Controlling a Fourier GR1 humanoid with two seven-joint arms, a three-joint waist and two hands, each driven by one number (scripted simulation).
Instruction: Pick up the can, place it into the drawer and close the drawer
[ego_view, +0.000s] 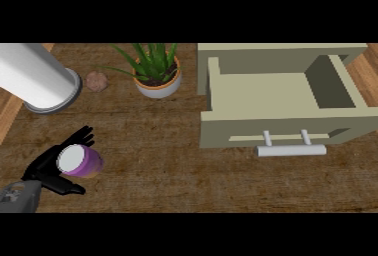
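One step is underway: left hand (43, 172) is open around the can (80, 161), fingers not yet curled round it. Drawer (266, 92) is sitting open; placing and closing are pending.

My left forearm (18, 198) comes in at lower-left corner, grey, angled up and right. My left hand (42, 169) black, palm behind can (81, 161). Fingers (81, 135) reach up past can's far side, tips fanned. Thumb (68, 188) stretches along can's near side. Can between open fingers and thumb, not yet gripped, white top tilted toward me.
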